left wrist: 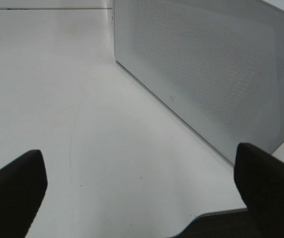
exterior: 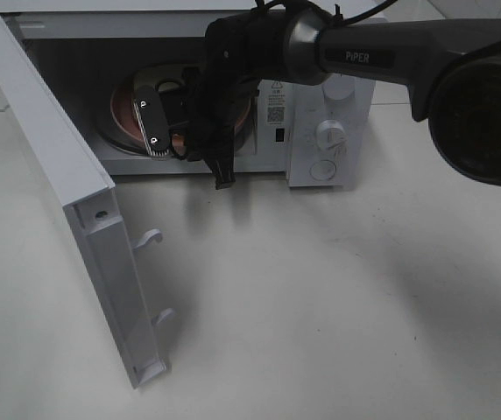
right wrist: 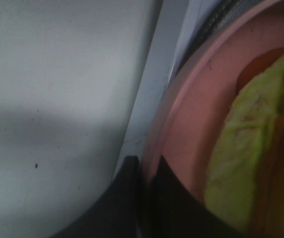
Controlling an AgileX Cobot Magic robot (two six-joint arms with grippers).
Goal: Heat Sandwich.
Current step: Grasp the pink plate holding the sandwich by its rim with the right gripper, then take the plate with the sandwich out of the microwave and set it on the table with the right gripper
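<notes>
Clamped thin on the rim of the pink plate (right wrist: 191, 114) at the right jaws, with one dark finger (right wrist: 127, 198) outside the rim and the other on the plate's inner face. Spread wide at the left jaws, black fingertips (left wrist: 13, 193) far apart at the edges of the left wrist view, gripping nothing, over bare counter (left wrist: 107, 124).

Inside the open cavity of the white microwave (exterior: 329, 96), at about 11 o'clock in the high view: plate and sandwich (right wrist: 241, 148). Close up, pale yellow-green filling and an orange-red layer beside it on the pink surface. From above, mostly hidden behind the right arm (exterior: 356, 52), reaching in from 2 o'clock.

Swung out toward 8 o'clock: microwave door (exterior: 49, 157), two latch hooks on its free edge. At 3 o'clock of the cavity: control panel with round knobs (exterior: 330, 134).

Just beside the left jaws, toward 1 o'clock in the left wrist view: perforated window of the microwave door, not touched.
</notes>
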